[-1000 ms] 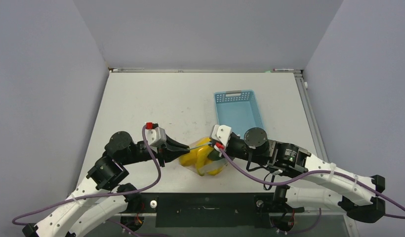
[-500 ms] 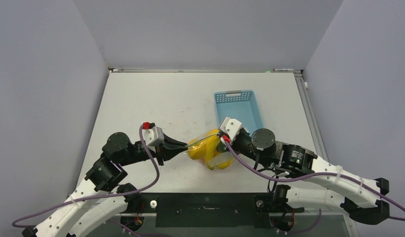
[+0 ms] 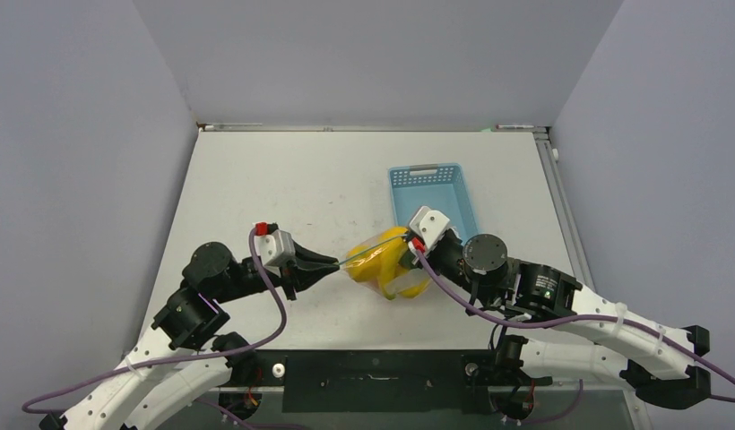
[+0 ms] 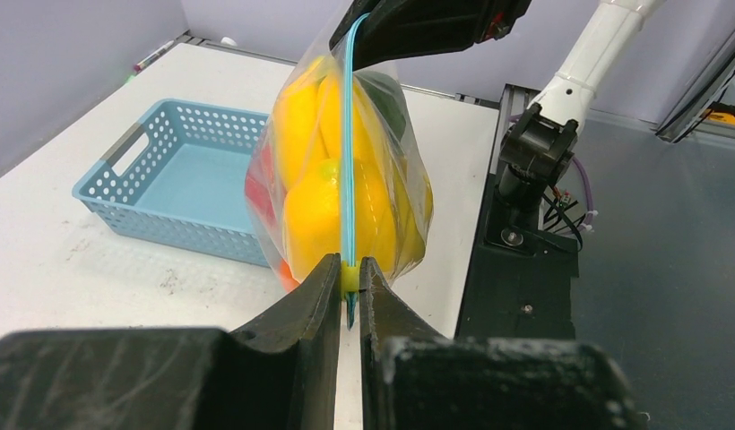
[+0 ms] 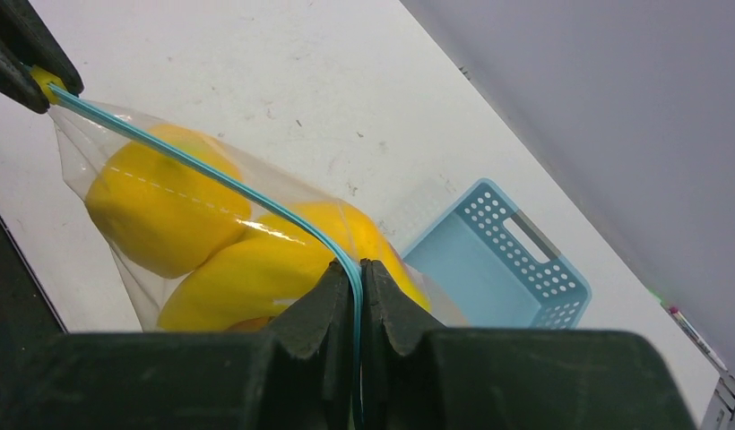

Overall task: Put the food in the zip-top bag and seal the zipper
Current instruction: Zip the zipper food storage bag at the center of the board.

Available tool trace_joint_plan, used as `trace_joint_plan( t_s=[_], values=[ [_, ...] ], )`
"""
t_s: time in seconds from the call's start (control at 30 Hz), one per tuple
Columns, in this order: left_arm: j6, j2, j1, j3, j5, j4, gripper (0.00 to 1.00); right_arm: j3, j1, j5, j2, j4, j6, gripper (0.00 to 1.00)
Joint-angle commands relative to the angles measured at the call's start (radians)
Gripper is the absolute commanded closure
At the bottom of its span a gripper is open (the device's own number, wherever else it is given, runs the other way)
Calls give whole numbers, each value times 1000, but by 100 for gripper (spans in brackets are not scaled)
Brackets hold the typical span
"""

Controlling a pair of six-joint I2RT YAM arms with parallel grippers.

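The clear zip-top bag hangs stretched between my two grippers, just off the table. The food inside is mostly yellow pieces, with a little red and dark green behind them. The light-blue zipper runs taut along the bag's mouth. My left gripper is shut on the zipper's left end, where a small yellow tab sits between the fingers. On the zipper's other end my right gripper is shut, pinching the strip flat.
A light-blue perforated basket stands just behind the right gripper, with nothing showing inside it. The black base rail runs along the table's near edge, below the bag.
The right gripper has moved right and toward the basket, dragging the bag with it. The zipper now runs straighter between the grippers. The left gripper has drawn back slightly to the left.
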Motion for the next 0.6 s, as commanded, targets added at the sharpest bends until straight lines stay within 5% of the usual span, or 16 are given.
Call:
trace_joint_plan(
  t_s=[0.0,0.2,0.57],
  values=[
    [4,-25,4,9,-6,-32,100,21,-15,175,-45,64,-9,95],
    [4,-28,3,9,-22,-33,99,27,-16,124,-30,57,-11,95],
    [-7,-73,7,-9,-112,-19,44,58,-15,-44,46,9,-40,95]
  ],
)
